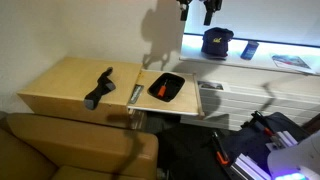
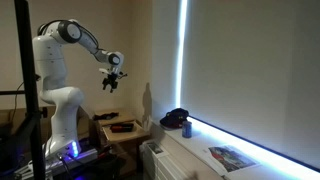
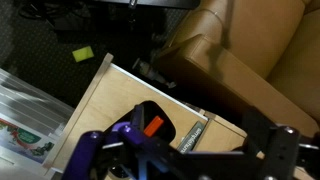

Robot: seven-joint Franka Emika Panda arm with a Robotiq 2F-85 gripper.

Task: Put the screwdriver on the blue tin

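Note:
The screwdriver (image 1: 160, 91), small with an orange handle, lies in a black tray (image 1: 172, 80) on the wooden table. In the wrist view its orange handle (image 3: 152, 125) shows in the tray (image 3: 150, 108). The blue tin (image 1: 250, 49) stands upright on the white windowsill beside a dark navy cap (image 1: 217, 41); it also shows in an exterior view (image 2: 187, 128). My gripper (image 1: 197, 8) hangs high above the tray and sill, open and empty. It shows in mid-air in an exterior view (image 2: 113, 80) and at the bottom of the wrist view (image 3: 185, 160).
A long black angled sock (image 1: 100, 88) lies on the wooden table (image 1: 60, 85). A small flat grey box (image 1: 135, 93) sits left of the tray. A magazine (image 1: 292, 62) lies on the sill. A brown sofa (image 1: 70, 145) stands in front of the table.

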